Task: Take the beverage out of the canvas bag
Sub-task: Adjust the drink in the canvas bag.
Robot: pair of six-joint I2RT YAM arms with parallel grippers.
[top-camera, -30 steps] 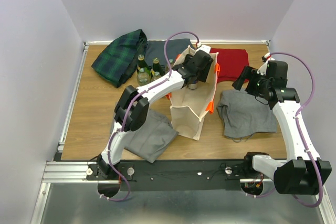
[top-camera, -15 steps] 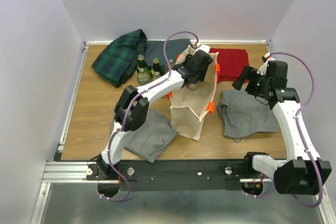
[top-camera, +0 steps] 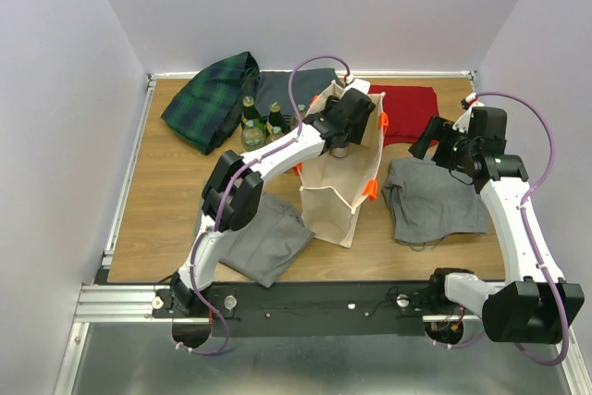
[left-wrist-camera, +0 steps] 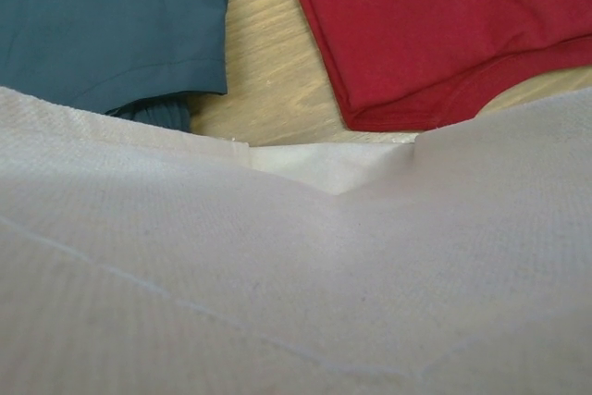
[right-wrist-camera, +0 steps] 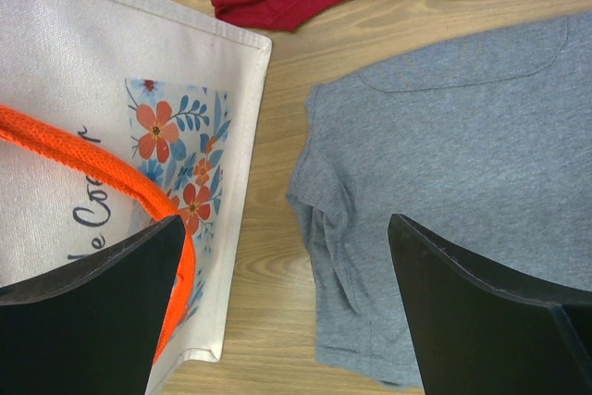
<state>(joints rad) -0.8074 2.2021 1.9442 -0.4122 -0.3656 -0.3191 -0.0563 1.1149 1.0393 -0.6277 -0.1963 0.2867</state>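
Top external, largest first: wooden table [top-camera: 166, 201], with the canvas bag [top-camera: 328, 205] upright at its centre, mouth open. Around the bag by the clock: plaid cloth [top-camera: 208, 99] at 10, dark teal cloth [top-camera: 282, 90] at 12, red cloth [top-camera: 407, 113] at 1, grey cloth [top-camera: 435, 201] at 4, second grey cloth [top-camera: 264, 242] at 7.

Left gripper [top-camera: 340, 145] dipped into the bag's mouth from 9 o'clock. Fingers hidden by canvas, so cannot tell whether spread, clenched or grasping. Beverage can discernible inside.

Right gripper [right-wrist-camera: 285, 238] at 3 o'clock of the bag, above the grey cloth's edge. Pincer released, fingers wide, nothing between.

Green bottles [top-camera: 252, 122] standing at 11 o'clock, outside the bag.

On the bag's side: orange handle [right-wrist-camera: 83, 150], flower print [right-wrist-camera: 176, 154] in blue and red, black script [right-wrist-camera: 92, 215] cut off, legible only as "Co".
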